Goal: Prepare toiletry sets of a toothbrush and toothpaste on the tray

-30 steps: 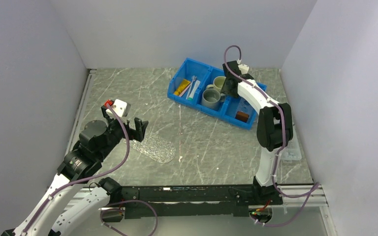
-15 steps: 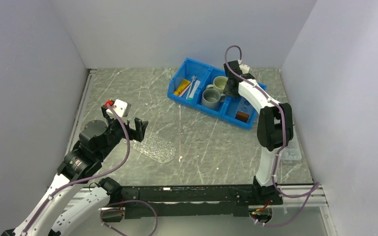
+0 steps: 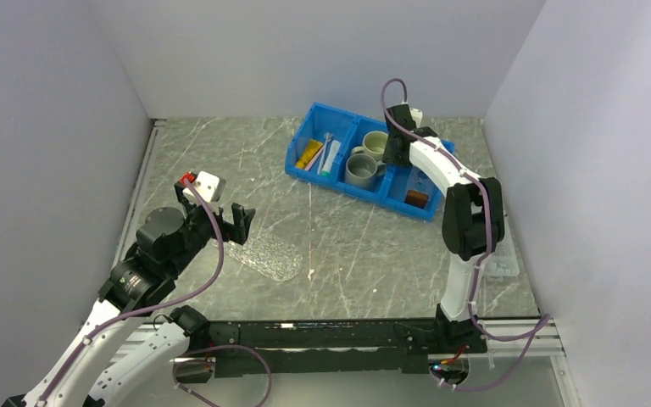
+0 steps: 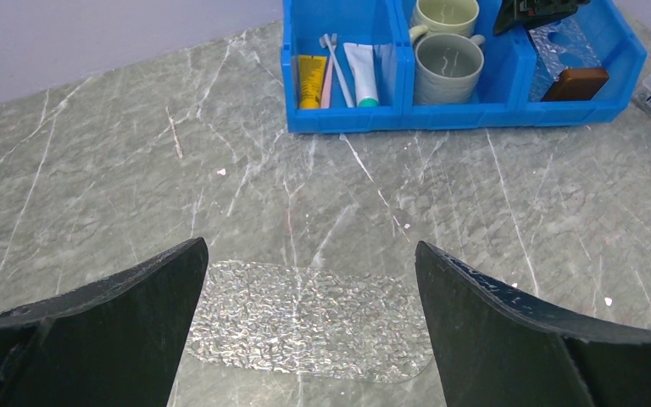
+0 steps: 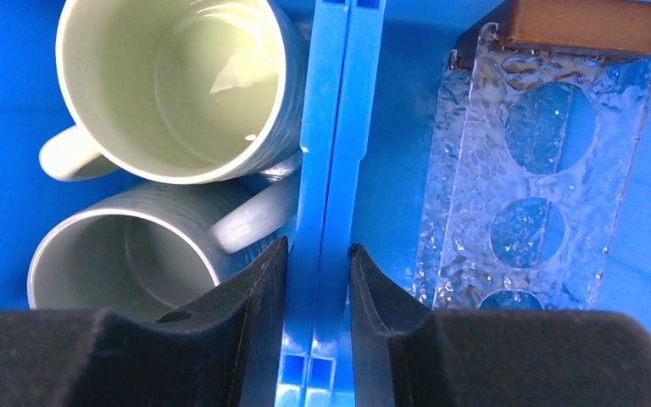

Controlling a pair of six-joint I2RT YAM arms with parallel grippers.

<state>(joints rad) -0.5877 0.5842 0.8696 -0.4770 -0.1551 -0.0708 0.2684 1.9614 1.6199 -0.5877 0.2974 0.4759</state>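
Well, my right pincer (image 5: 318, 254) was clamped on the divider wall (image 5: 332, 127) of the blue bin (image 4: 441, 114), with one finger down in the middle compartment and the other in the end compartment beside it. On the middle side two mugs stood touching each other, a pale green mug (image 5: 178, 85) and a grey mug (image 5: 119, 263), the grey one close against my finger. On the other side lay a clear textured holder (image 5: 534, 170) with round holes and a brown block (image 5: 589, 21) at its far end. My left pincer (image 4: 309, 250) hung with its fingers wide apart above the tray (image 4: 305, 318), which lay flat on the marble table (image 4: 517, 212) with nothing on it, well apart from the bin. The toothbrushes (image 4: 335, 68) lay in the bin's remaining end compartment, between the yellow toothpaste (image 4: 310, 80) and the white toothpaste (image 4: 362, 76) with the teal cap.
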